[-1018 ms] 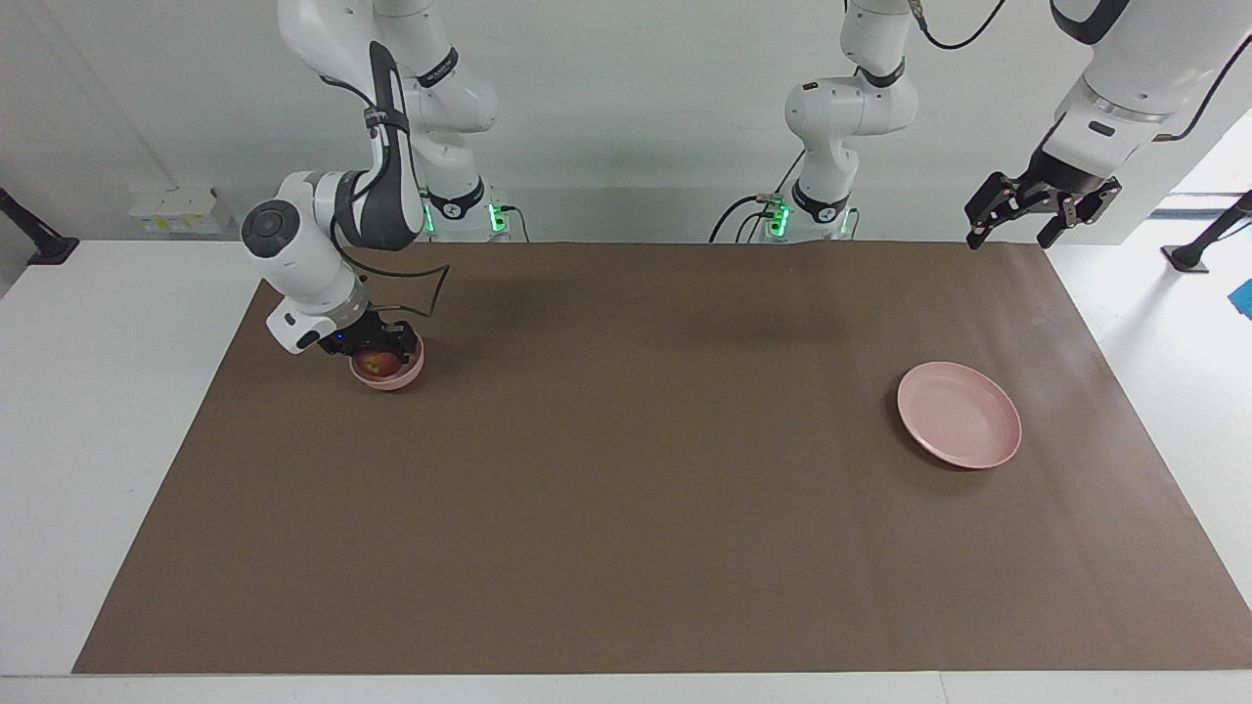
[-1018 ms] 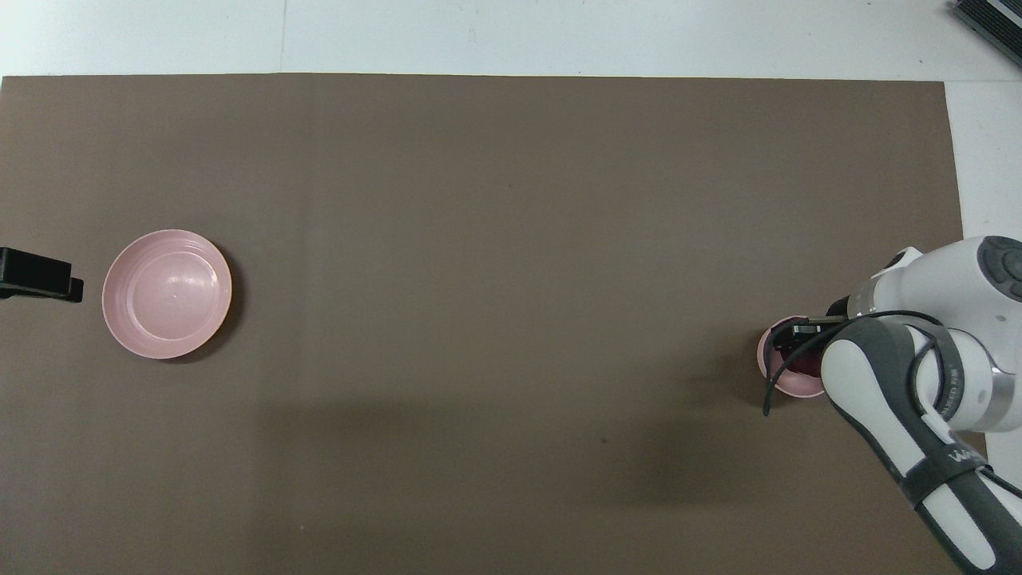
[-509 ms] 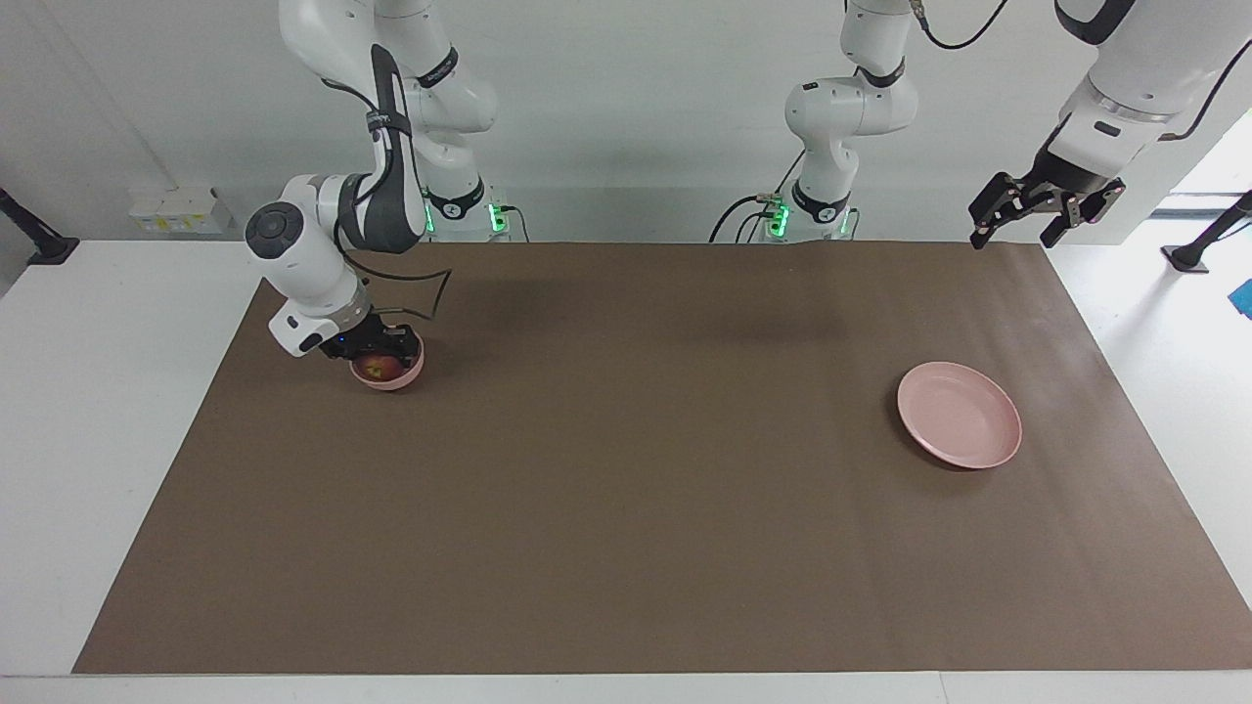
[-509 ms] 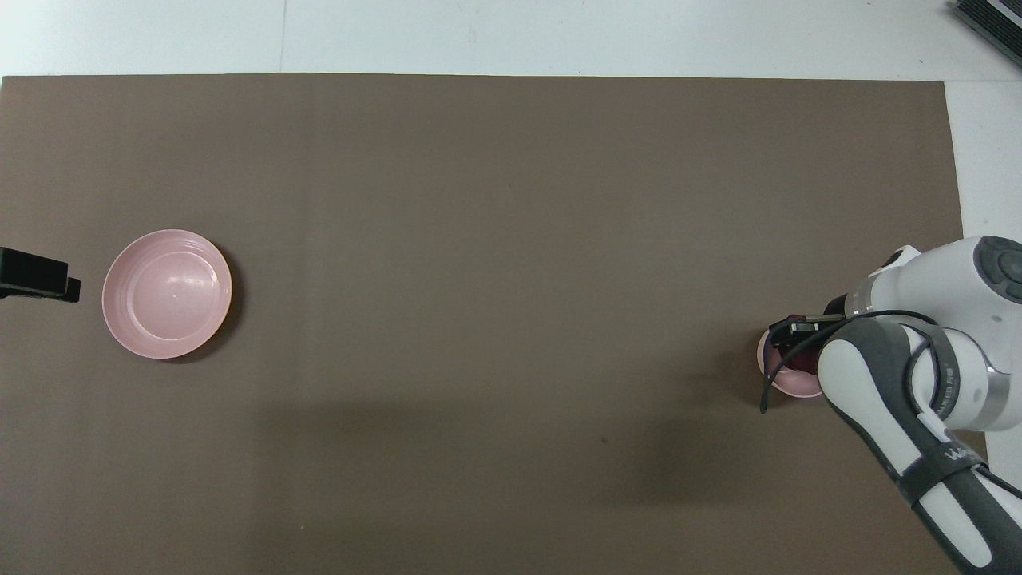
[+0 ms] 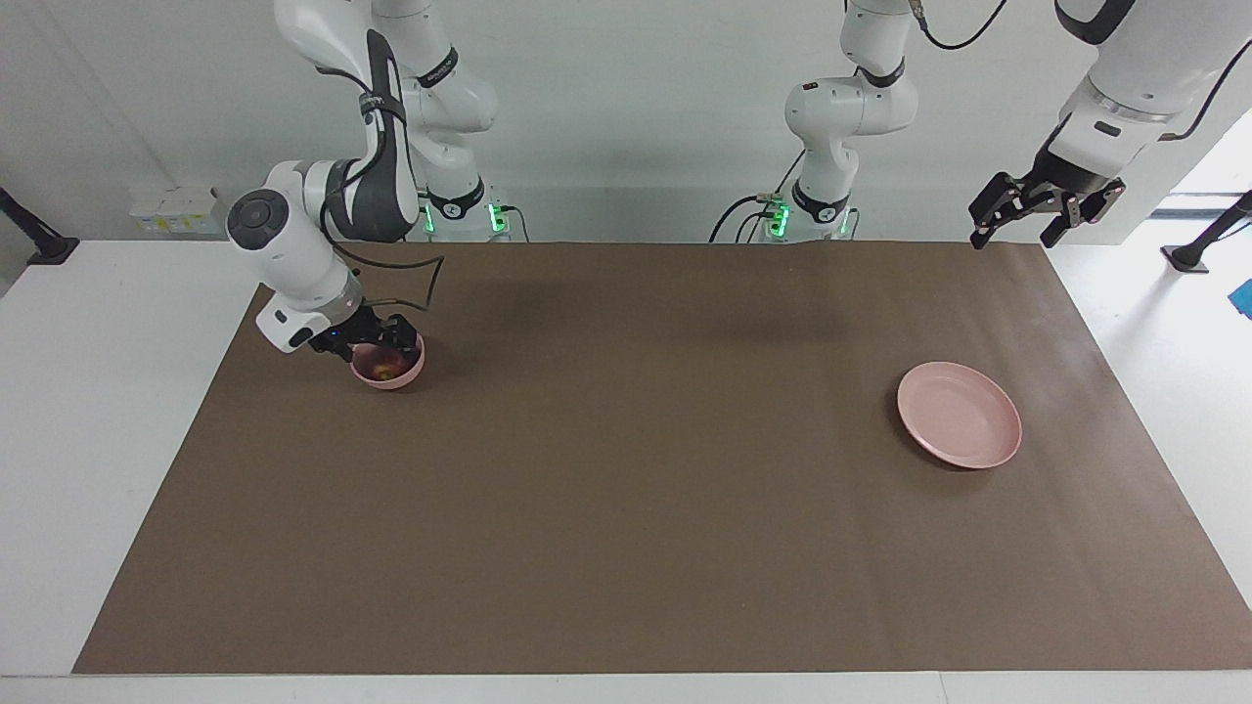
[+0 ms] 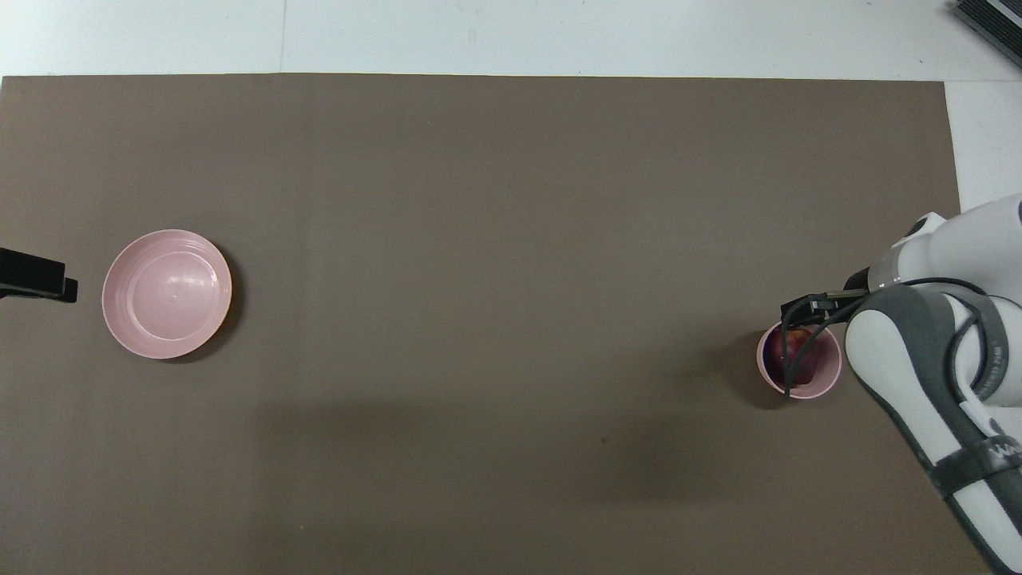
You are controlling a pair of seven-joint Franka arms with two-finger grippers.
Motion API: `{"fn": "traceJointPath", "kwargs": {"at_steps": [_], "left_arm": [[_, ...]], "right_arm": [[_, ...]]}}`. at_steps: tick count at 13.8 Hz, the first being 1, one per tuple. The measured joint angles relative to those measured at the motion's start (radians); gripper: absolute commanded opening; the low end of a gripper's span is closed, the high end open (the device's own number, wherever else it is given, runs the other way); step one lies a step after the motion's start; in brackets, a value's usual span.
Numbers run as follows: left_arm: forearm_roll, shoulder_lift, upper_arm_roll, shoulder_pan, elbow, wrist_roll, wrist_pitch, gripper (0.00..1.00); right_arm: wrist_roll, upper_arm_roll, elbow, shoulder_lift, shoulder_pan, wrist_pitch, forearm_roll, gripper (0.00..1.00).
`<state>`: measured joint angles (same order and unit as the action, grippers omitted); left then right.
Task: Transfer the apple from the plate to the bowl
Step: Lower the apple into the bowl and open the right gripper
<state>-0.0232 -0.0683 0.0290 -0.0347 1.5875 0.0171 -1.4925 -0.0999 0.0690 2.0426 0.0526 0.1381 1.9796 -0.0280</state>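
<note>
Apple [image 6: 798,361] sits in bowl [image 6: 830,382] nr table's right-arm end; right hand [image 5: 377,337] open, prob. clear. Lift straight, don't clip rim.

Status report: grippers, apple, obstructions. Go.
Right gripper open, just above the bowl. Left gripper open, waiting, raised at its own end. Apple in bowl; plate bare. Nothing in the way.

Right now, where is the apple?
The apple lies in the bowl at the right arm's end of the table, in both views, with the right pincer open just above it.
</note>
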Motion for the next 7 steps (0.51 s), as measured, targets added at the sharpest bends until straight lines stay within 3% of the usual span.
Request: {"fn": "traceJointPath", "kwargs": {"at_steps": [7], "left_arm": [[0.0,0.0,0.0,0.0,0.0,0.0,0.0,1.0]], "right_arm": [[-0.002,-0.001,-0.242,-0.017,0.0,-0.149,0.004,1.0]]}}
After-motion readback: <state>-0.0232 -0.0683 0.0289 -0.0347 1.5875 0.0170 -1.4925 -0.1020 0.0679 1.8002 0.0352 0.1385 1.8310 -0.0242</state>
